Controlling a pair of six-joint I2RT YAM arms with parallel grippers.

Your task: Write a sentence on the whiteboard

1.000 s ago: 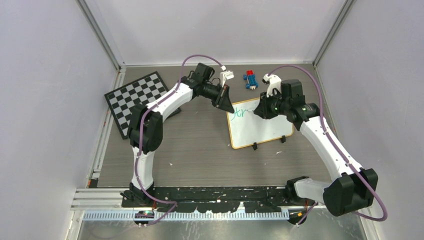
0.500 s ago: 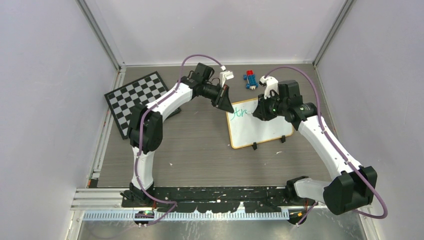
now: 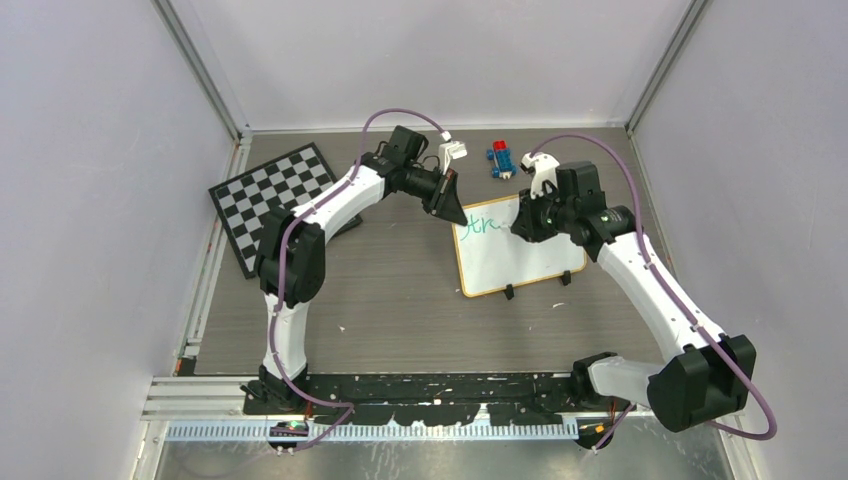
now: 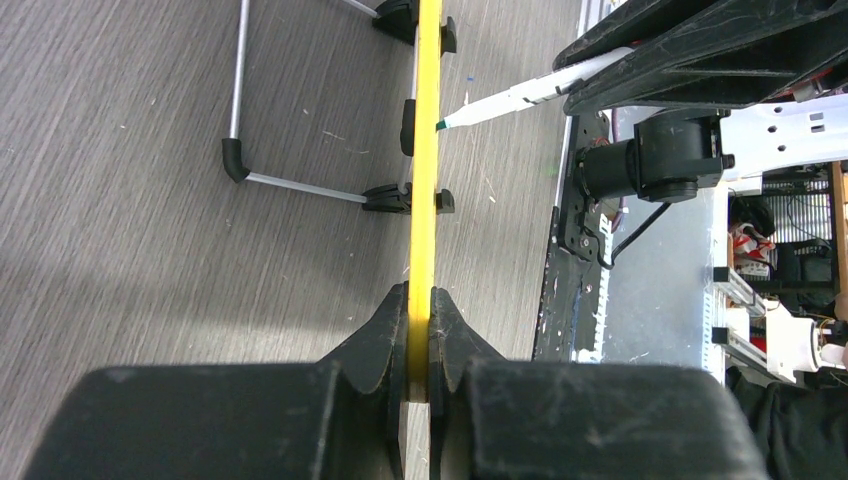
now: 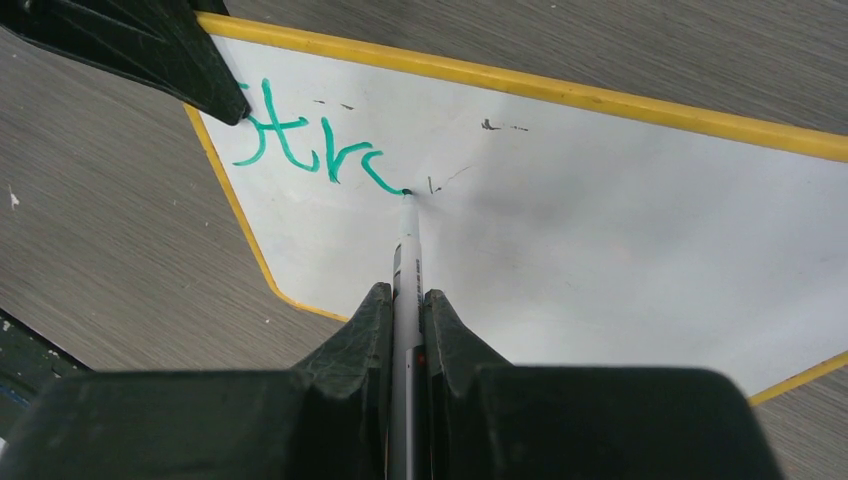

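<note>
Left gripper (image 4: 420, 300): clamping the far-left corner of the whiteboard (image 3: 530, 262), which is sitting right of centre on the table (image 3: 380, 290).
Sentence (image 5: 300, 150): showing only green "Str" beside that corner.
Right gripper (image 5: 405, 300): gripping a marker (image 5: 408, 232), tip touching the last stroke.

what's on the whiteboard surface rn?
Green letters, roughly "Str", the marker tip touching after them, a few faint dark smudges. Left gripper covers the whiteboard corner beside the S.

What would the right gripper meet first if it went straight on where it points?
The whiteboard: the marker clamped in the right gripper looks to have its tip on the white surface, at the end of the green writing.
</note>
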